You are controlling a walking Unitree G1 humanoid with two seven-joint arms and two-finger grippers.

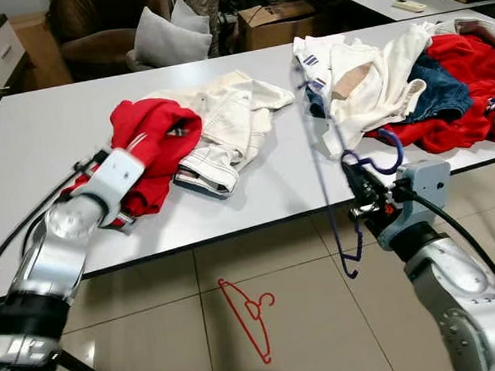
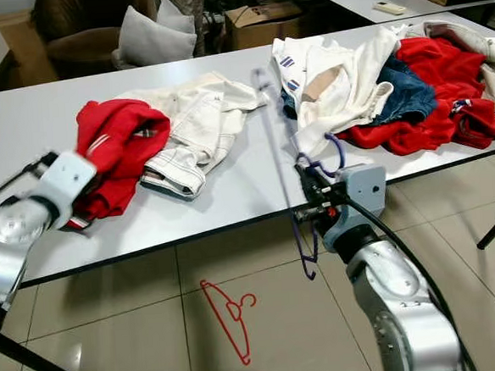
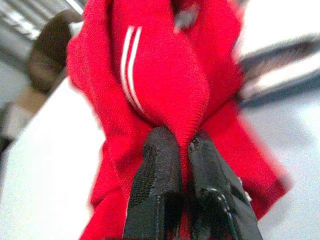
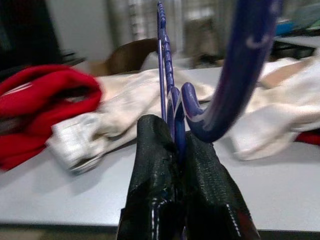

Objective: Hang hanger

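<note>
Right hand [image 1: 360,196] pinches blue hanger [image 1: 322,159] at neck below hook, at worktop [image 1: 25,159] front edge; frame upright, clear of clothes. Left hand [image 3: 181,150] closed on fold of red garment [image 1: 147,146], likely readying it for hanger. Red hanger [image 1: 248,313] lies on floor.

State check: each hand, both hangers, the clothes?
Left hand: shut on red garment with white stripes, on the white table.
Right hand: shut on blue wire hanger, at table edge.
Red wire hanger: flat on tiled floor.
Cream trousers: crumpled on table.
Mixed clothes pile: heaped, unsorted.
</note>
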